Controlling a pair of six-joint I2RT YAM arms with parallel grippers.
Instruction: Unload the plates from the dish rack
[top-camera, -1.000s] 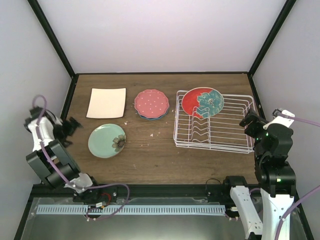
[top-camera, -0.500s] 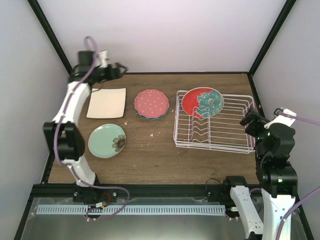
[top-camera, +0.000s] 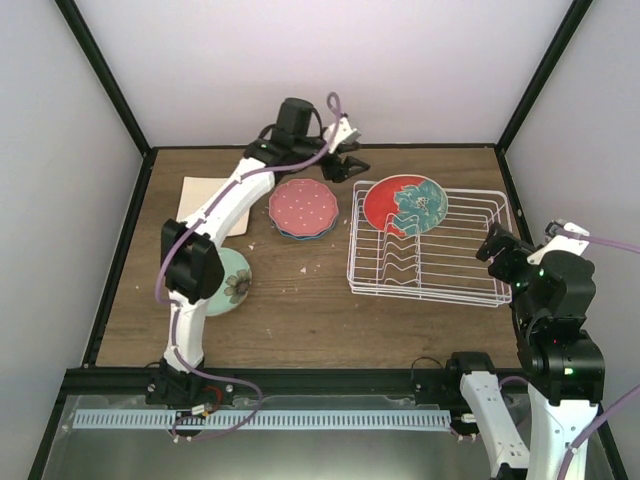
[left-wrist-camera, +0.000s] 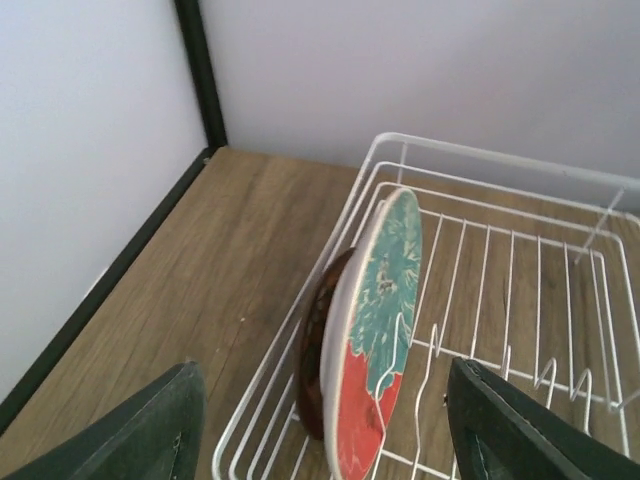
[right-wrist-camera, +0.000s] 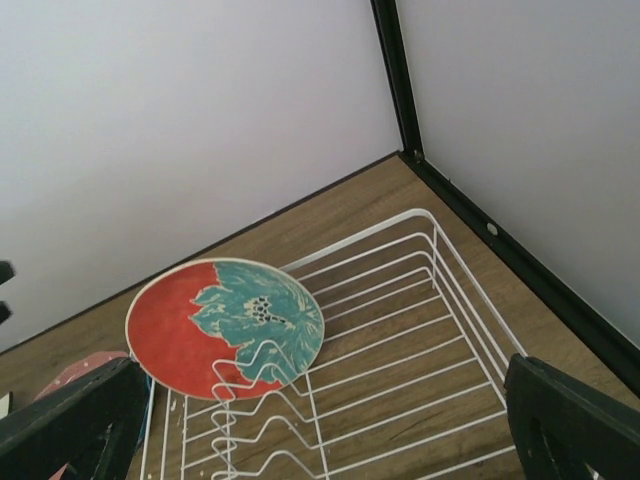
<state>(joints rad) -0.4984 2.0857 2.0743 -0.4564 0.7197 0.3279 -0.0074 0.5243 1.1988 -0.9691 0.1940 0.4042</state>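
Note:
The white wire dish rack (top-camera: 470, 275) stands at the right. A large red-and-teal plate (top-camera: 405, 204) stands upright at its far left end. A small dark red plate (left-wrist-camera: 312, 350) stands just behind it, seen in the left wrist view. My left gripper (top-camera: 350, 165) is open, held high just left of and beyond those plates. My right gripper (top-camera: 497, 247) is open at the rack's right edge. On the table lie the beige square plate (top-camera: 197, 205), the mint green plate (top-camera: 237, 283), and the pink polka-dot plate (top-camera: 303, 205) stacked on a blue one.
Black frame posts (top-camera: 535, 75) and grey walls close in the table at the back and sides. The left arm (top-camera: 215, 215) stretches over the beige and mint plates. The rack's wavy dividers (top-camera: 395, 262) stand in its left half.
My left arm has swung from the table's far left edge up and rightward to the back, beside the rack's plates. My right gripper has hardly moved.

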